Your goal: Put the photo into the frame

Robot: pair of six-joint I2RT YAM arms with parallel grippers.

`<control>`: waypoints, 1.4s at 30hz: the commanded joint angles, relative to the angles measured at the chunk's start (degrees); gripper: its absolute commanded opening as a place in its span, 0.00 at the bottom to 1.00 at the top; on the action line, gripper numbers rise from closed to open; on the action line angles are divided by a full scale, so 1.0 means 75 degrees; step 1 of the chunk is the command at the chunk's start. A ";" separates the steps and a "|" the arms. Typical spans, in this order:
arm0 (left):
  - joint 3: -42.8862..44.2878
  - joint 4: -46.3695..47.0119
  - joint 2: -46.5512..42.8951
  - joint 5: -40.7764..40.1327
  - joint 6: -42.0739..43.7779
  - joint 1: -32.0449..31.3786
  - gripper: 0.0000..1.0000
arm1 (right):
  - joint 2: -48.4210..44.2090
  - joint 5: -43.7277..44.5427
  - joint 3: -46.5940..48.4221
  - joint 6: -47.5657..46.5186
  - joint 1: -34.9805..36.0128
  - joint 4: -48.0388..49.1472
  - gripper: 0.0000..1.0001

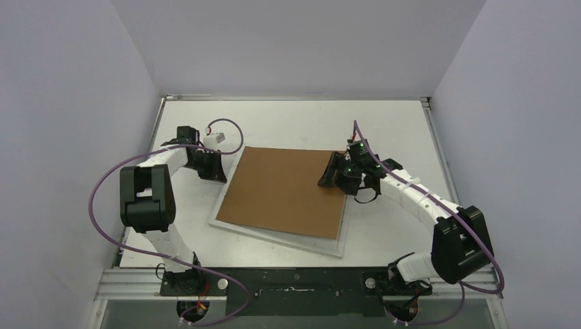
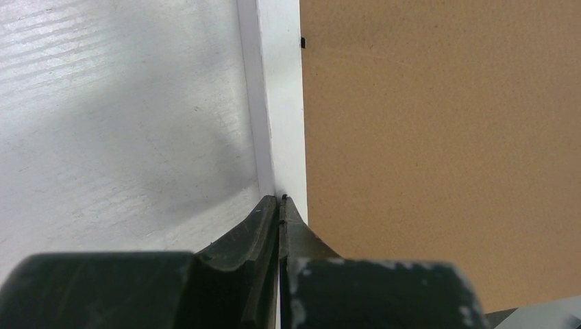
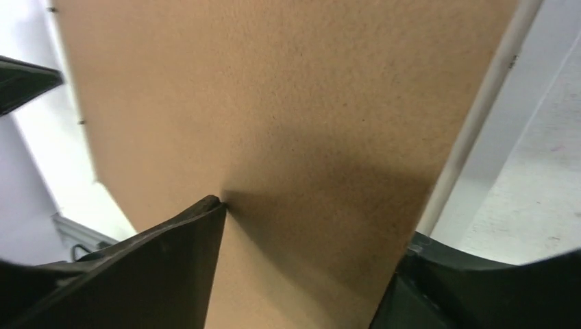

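A large rectangular frame (image 1: 281,240) with a narrow, smooth white border is seen lying flat and slightly skewed at the middle of the matte white table (image 1: 288,123). Its middle is covered by a plain brown backing board (image 1: 284,188), thin, stiff and finely grained like pressed fibreboard, so that only a slim white strip is left showing along the left, near and right sides. A small dark tab is seen at the board's edge in the left wrist view. The photo is not seen in any view, and whether it lies beneath the board cannot be told. The left gripper (image 2: 281,202) is placed at the frame's left side with its two dark, scuffed fingers pressed together into a wedge, the tip touching the white border just beside the board. The right gripper (image 3: 315,219) is held over the board's right part with its fingers spread apart; one fingertip (image 3: 205,219) is set against the brown surface, and a soft shadow is cast there.
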 commanded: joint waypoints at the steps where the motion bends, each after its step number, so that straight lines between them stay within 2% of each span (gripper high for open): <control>1: -0.0170 0.0001 0.0268 0.0049 0.0110 -0.0084 0.00 | 0.0287 0.0937 0.0768 -0.0790 0.0374 -0.0928 0.67; 3: -0.0192 -0.0009 0.0257 0.0058 0.0134 -0.0090 0.00 | 0.0447 0.1130 0.0914 -0.0886 0.0487 -0.1106 0.73; 5: -0.0210 -0.0021 0.0246 0.0067 0.0141 -0.0082 0.00 | 0.0585 0.1333 0.1079 -0.0982 0.0566 -0.1311 0.86; 8: -0.0238 -0.0028 0.0233 0.0089 0.0149 -0.0086 0.00 | 0.0807 0.1715 0.1401 -0.1149 0.0712 -0.1670 0.99; 11: -0.0255 -0.0005 0.0241 0.0097 0.0137 -0.0089 0.00 | 0.0935 0.2093 0.1717 -0.1276 0.0908 -0.1963 0.90; 19: -0.0310 0.0017 0.0268 0.0143 0.0114 -0.0084 0.00 | 0.1235 0.3573 0.2310 -0.1479 0.1311 -0.2810 0.90; 30: -0.0264 -0.0069 0.0311 0.0214 0.0110 -0.0077 0.00 | 0.1456 0.4415 0.2590 -0.1610 0.1789 -0.3216 0.90; 36: -0.0263 -0.0092 0.0338 0.0214 0.0120 -0.0073 0.00 | 0.1355 0.4189 0.2597 -0.1710 0.1781 -0.3156 0.90; 42: -0.0292 -0.0121 0.0325 0.0179 0.0191 -0.0012 0.00 | 0.1005 0.3023 0.2443 -0.1848 0.1495 -0.2726 0.90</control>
